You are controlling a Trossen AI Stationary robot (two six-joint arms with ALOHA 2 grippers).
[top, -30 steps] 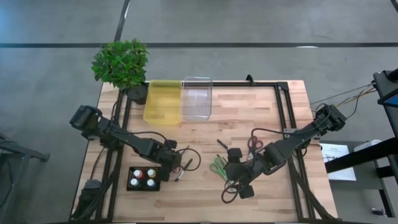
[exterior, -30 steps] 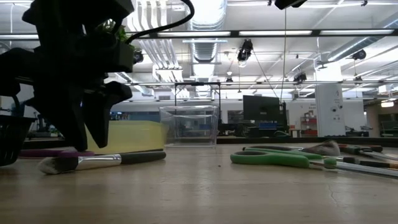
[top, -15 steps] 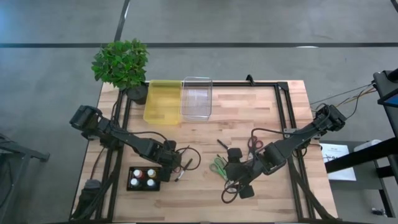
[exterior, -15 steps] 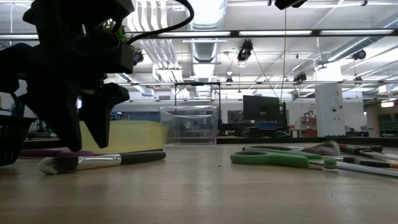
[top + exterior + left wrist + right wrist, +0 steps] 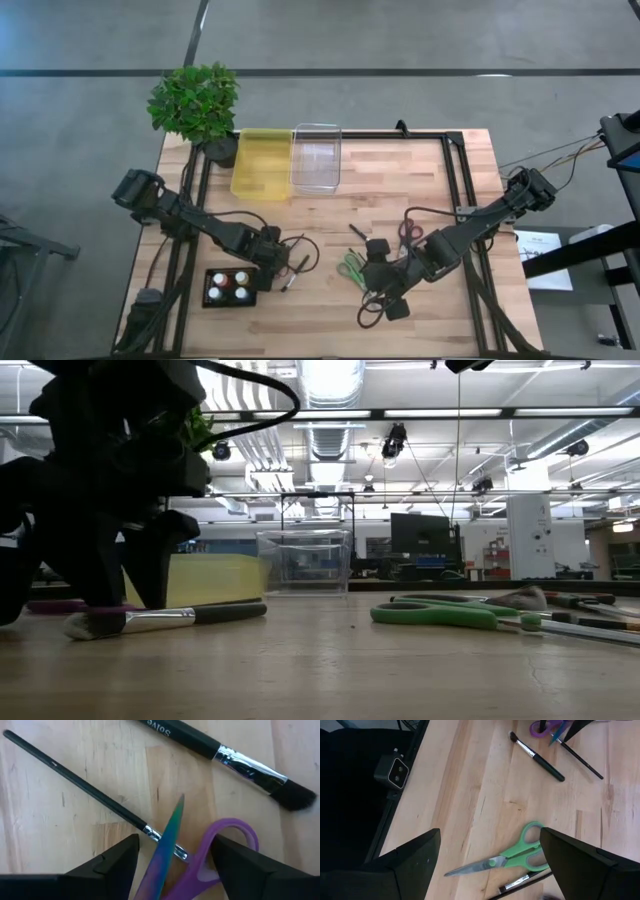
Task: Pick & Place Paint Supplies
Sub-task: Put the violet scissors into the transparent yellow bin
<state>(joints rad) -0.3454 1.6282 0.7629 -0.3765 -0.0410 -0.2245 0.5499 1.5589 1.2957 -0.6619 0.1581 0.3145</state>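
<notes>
On the table's point(image 5: 420, 180) near left part, the left gripper point(image 5: 172, 862) hangs low with its fingers spread, straddling purple scissors point(image 5: 200, 855) that lie across a thin brush point(image 5: 95, 795). A thicker brush point(image 5: 225, 757) lies just beside them, next to a black tray of paint bottles point(image 5: 230, 287). The right gripper point(image 5: 487, 862) hovers wide open, empty, above green scissors point(image 5: 512, 855) near the table's middle.
</notes>
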